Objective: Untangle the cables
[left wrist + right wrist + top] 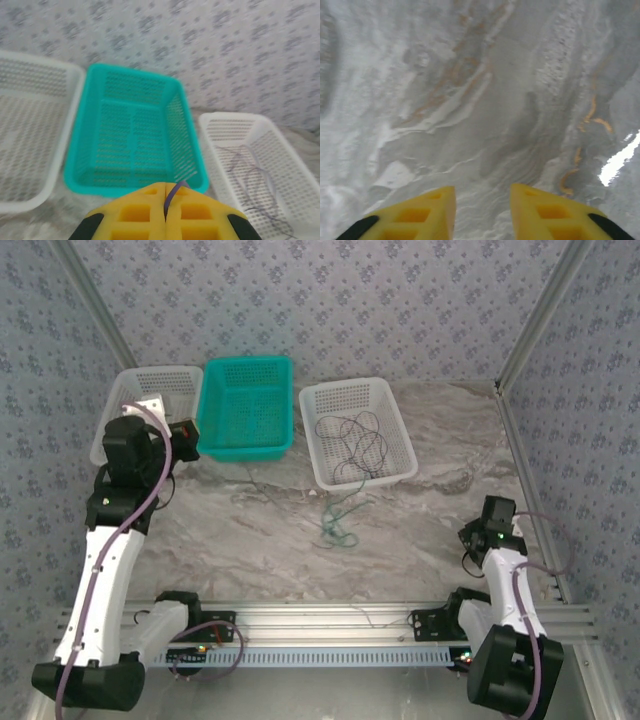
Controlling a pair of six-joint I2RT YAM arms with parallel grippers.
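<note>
Dark purple cables [355, 443] lie looped inside the white basket [345, 386] at the middle back; the left wrist view shows these cables [251, 172] in that basket [235, 116] too. A green cable [338, 524] lies bunched on the table just in front of that basket. My left gripper [187, 437] hangs raised at the near left corner of the teal basket [248, 362]. Its yellow fingers [135, 212] are pressed together with a short purple cable [173, 193] pinched between them. My right gripper [482, 200] is open over bare marble at the right, nothing between its fingers.
A second white basket [150, 375] stands at the far left beside the teal basket [186, 131]. Patterned walls close the back and both sides. The aluminium rail [330, 615] with both arm bases runs along the near edge.
</note>
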